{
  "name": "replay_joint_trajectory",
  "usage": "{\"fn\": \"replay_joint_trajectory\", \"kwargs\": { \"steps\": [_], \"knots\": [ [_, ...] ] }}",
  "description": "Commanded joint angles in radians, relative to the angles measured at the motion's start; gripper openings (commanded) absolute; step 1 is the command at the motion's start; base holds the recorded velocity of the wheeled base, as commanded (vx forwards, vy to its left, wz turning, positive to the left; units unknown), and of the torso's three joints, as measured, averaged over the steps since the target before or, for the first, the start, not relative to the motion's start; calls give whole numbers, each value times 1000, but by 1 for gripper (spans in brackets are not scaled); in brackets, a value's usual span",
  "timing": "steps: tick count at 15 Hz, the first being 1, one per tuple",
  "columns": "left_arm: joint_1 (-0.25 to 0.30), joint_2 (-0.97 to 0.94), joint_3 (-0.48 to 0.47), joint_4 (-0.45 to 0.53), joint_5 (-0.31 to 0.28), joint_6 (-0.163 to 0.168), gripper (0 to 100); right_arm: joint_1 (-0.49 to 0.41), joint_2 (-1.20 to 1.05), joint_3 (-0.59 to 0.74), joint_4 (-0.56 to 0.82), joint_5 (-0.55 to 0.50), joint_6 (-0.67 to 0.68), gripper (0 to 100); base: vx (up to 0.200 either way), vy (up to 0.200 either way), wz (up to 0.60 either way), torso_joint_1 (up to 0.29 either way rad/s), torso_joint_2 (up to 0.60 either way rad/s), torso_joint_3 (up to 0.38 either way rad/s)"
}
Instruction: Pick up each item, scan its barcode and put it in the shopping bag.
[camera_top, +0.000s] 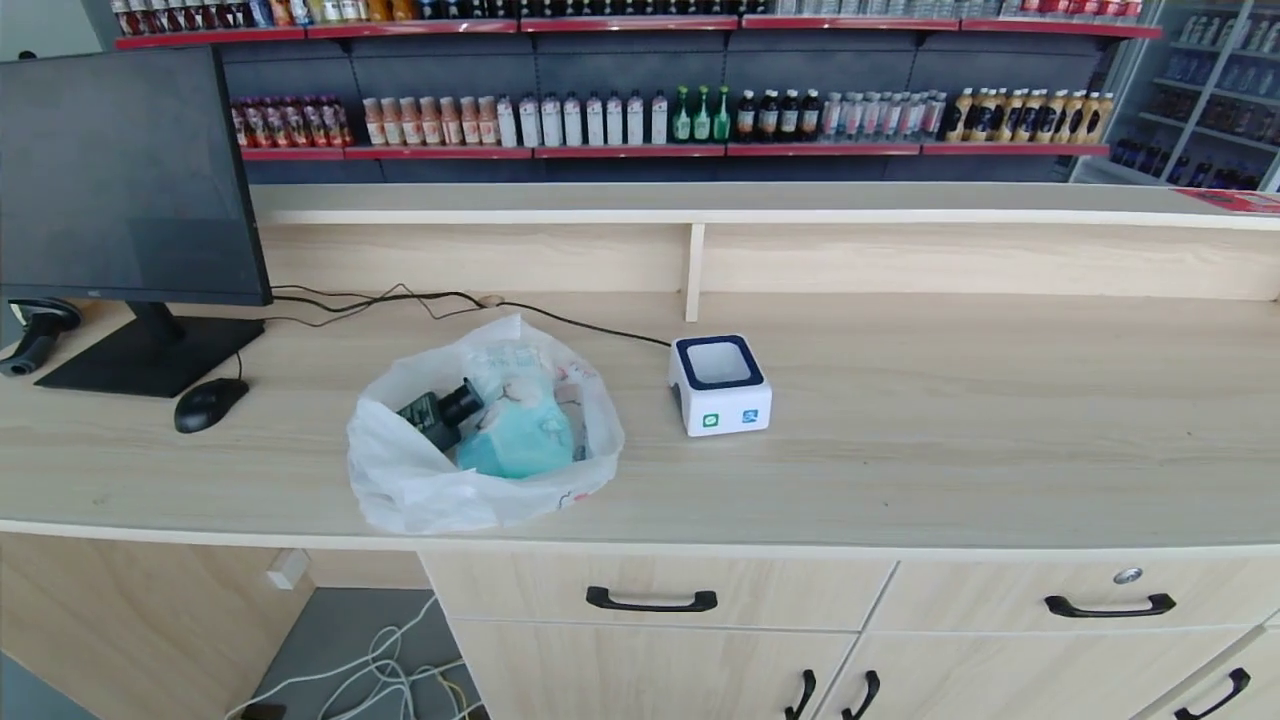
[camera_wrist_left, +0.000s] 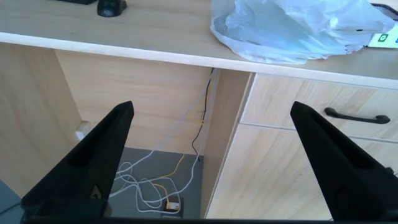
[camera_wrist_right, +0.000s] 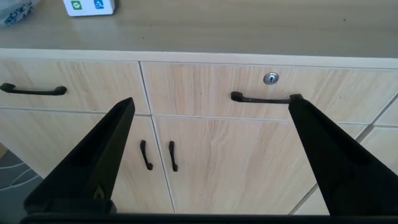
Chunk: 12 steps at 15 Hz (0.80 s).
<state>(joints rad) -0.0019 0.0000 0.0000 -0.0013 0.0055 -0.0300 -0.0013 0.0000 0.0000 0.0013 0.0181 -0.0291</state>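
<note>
The left fingers (camera_wrist_left: 99, 155) are spread apart and empty, held low before the open space under the counter (camera_wrist_left: 62, 25). The right fingers (camera_wrist_right: 93, 155) are likewise apart, facing the drawers (camera_wrist_right: 205, 81). On the counter, the shopping bag (camera_top: 420, 490) holds a teal packet (camera_top: 520, 440) and sits beside the scanner (camera_top: 720, 385).

Left gripper (camera_wrist_left: 211, 109): black fingers (camera_wrist_left: 93, 162) spread wide, held before the cabinet front, below tabletop level.
Tabletop (camera_wrist_left: 74, 31): pale wood.
Shopping bag (camera_wrist_left: 292, 31): white plastic, at the tabletop's near edge.
Mouse (camera_wrist_left: 111, 7): black, well apart from the bag.
Drawer handle (camera_wrist_left: 357, 116): black, beneath the bag.
Cables (camera_wrist_left: 149, 186): loose on the floor in the open recess.
</note>
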Motion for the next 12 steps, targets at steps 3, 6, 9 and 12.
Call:
{"fn": "replay_joint_trajectory", "kwargs": {
  "steps": [3, 6, 9, 12],
  "knots": [
    [0, 0, 0, 0, 1, -5, 100, 0, 0, 0, 0, 0, -5, 100, -200, 0, 0, -4, 4, -1],
    [0, 0, 0, 0, 1, -5, 100, 0, 0, 0, 0, 0, -8, 100, -200, 0, 0, 4, 2, 7],
    [0, 0, 0, 0, 1, -5, 100, 1, 0, 0, 0, 0, -2, 100, -200, 0, 0, -9, 1, 1],
    [2, 0, 0, 0, 1, -1, 100, 1, 0, 0, 0, 0, -3, 100, -133, 0, 0, 14, 3, 2]
  ]
}}
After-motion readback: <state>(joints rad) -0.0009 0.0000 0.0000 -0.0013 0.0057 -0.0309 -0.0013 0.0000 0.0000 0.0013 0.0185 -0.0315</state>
